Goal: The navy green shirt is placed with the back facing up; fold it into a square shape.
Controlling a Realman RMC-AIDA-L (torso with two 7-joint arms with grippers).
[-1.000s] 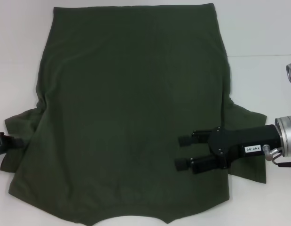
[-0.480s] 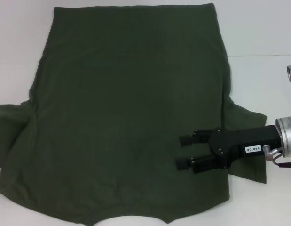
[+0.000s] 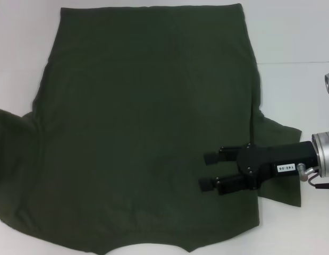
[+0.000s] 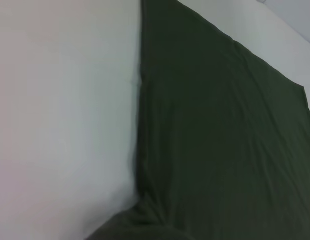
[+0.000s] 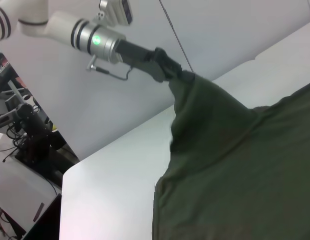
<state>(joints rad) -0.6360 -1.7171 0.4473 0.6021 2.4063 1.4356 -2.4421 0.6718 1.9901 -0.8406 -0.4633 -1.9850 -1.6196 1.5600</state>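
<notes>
L hand (image 5: 182, 76) lifts shirt (image 3: 148, 127) sleeve (image 5: 205, 107).

The right claw (image 3: 209, 171) is matte black, with two blocky fingers (image 3: 211, 157) ending in squared pads, joined to a black angular body dotted with small screws. A white label with dark characters sits on its side. Behind it comes a ribbed silver cylindrical wrist (image 3: 323, 154), with a thin looped cable beside it. The left claw (image 5: 182, 75) is likewise black, on a silver collar (image 5: 97, 41) bearing a green light, then a white arm (image 5: 29, 15) with black rings and a thin cable loop underneath.
</notes>
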